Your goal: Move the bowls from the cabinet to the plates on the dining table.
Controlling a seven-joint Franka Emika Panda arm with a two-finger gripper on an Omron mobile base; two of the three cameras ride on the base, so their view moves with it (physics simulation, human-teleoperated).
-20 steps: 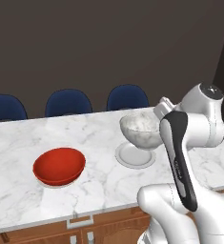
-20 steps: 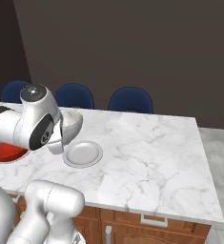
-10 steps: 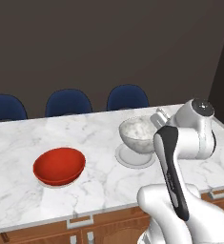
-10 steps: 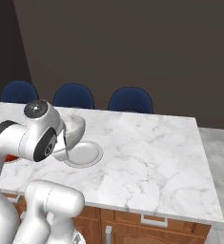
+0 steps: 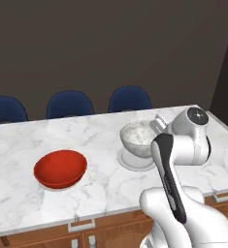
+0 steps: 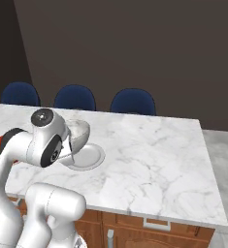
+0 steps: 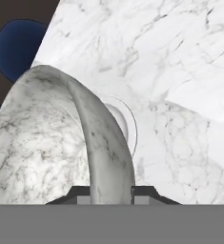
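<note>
Dark walls behind, and the long marble dining table is taking up most of the scene, with three dark blue chairs sitting along its far side. So the gripper is pinching the rim of the grey-white marbled bowl, jaws clamped together on it, holding it right over the pale plate. Meanwhile the red bowl is sitting on another plate well off to the left.

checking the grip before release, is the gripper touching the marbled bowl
Touching. In the hand view the gripper has its two fingertips pressed against either side of the marbled bowl's rim, with no gap showing.
</note>
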